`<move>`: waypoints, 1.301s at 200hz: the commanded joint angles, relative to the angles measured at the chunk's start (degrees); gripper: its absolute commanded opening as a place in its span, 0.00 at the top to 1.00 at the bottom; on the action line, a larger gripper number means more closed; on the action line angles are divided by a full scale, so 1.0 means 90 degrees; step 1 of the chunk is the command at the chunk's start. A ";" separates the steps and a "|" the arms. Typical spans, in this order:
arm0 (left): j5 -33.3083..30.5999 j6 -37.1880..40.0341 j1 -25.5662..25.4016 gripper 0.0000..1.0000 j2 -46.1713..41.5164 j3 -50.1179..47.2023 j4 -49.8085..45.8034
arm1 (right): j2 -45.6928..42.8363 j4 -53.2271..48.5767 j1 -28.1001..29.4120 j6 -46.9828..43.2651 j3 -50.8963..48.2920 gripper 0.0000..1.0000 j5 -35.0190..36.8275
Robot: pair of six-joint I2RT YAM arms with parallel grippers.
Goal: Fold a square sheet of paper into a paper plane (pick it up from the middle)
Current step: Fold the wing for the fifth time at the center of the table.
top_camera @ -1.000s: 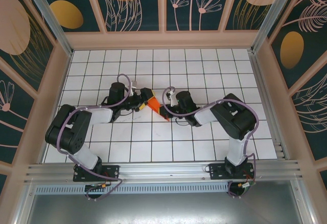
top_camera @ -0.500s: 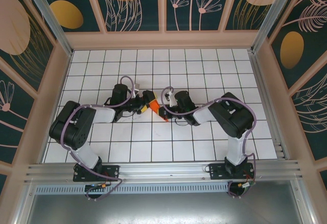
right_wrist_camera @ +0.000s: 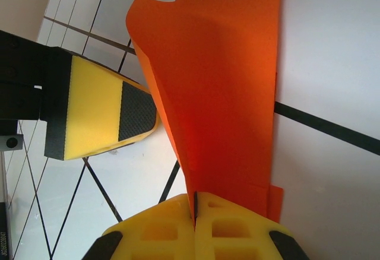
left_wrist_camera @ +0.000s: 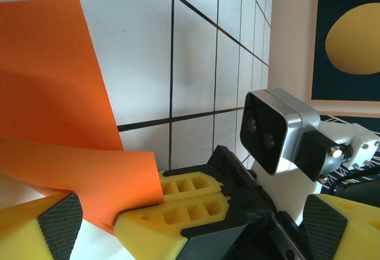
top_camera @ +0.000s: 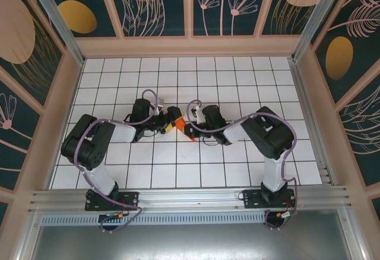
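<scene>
Mid-table on the white gridded table (top_camera: 237, 171), a little left of centre: orange-red paper (top_camera: 174, 118), folded, between the tips of the two arms.

Clenched on the paper's narrow near end: right gripper (top_camera: 189, 132), reaching in from the right. Seen from the right wrist, yellow fingertips (right_wrist_camera: 172, 224) pressed together at the bottom edge, paper pinched in the seam between them. Widens toward its far end, with a lengthwise crease and a jagged far edge.

Released, spread wide, grasping nothing: left gripper (top_camera: 168, 123), coming in from the left. Seen from the left wrist, a black-padded finger (left_wrist_camera: 56, 221) at each lower corner, with the right gripper's closed yellow fingers lying in the gap between them. Paper overlapping the left-hand finger there.

In the right wrist view, one padded finger of the left gripper just beside the paper's left face. Touching or apart: cannot tell.
</scene>
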 commanded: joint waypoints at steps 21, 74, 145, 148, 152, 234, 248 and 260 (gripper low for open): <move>0.0085 -0.0086 -0.0052 0.03 0.0188 0.0021 0.0258 | 0.0159 -0.0183 -0.0039 0.0092 0.0098 1.00 -0.0083; 0.0039 -0.0077 -0.0062 0.04 0.0317 0.0130 0.0155 | 0.0190 -0.0226 -0.0039 0.0073 0.0100 1.00 -0.0103; -0.0208 0.0235 -0.0200 0.09 0.0460 0.0566 -0.0679 | 0.0225 -0.0385 -0.0032 0.0006 0.0138 1.00 -0.0042; -0.0225 0.0243 -0.0200 0.10 0.0467 0.0564 -0.0700 | 0.0226 -0.0395 -0.0029 0.0004 0.0139 1.00 -0.0040; -0.0241 0.0251 -0.0200 0.10 0.0464 0.0576 -0.0731 | 0.0228 -0.0406 -0.0032 0.0004 0.0139 1.00 -0.0032; -0.0827 0.0422 -0.0195 0.15 0.0365 0.0710 -0.1508 | 0.0064 -0.0593 -0.0041 0.0004 0.0139 0.99 0.0064; -0.0823 0.0437 -0.0195 0.15 0.0255 0.0699 -0.1502 | 0.0060 -0.0593 -0.0039 0.0022 0.0157 0.94 -0.0018; -0.0829 0.0465 -0.0199 0.15 0.0112 0.0683 -0.1509 | 0.0078 -0.0583 -0.0056 0.0043 0.0174 0.90 -0.0056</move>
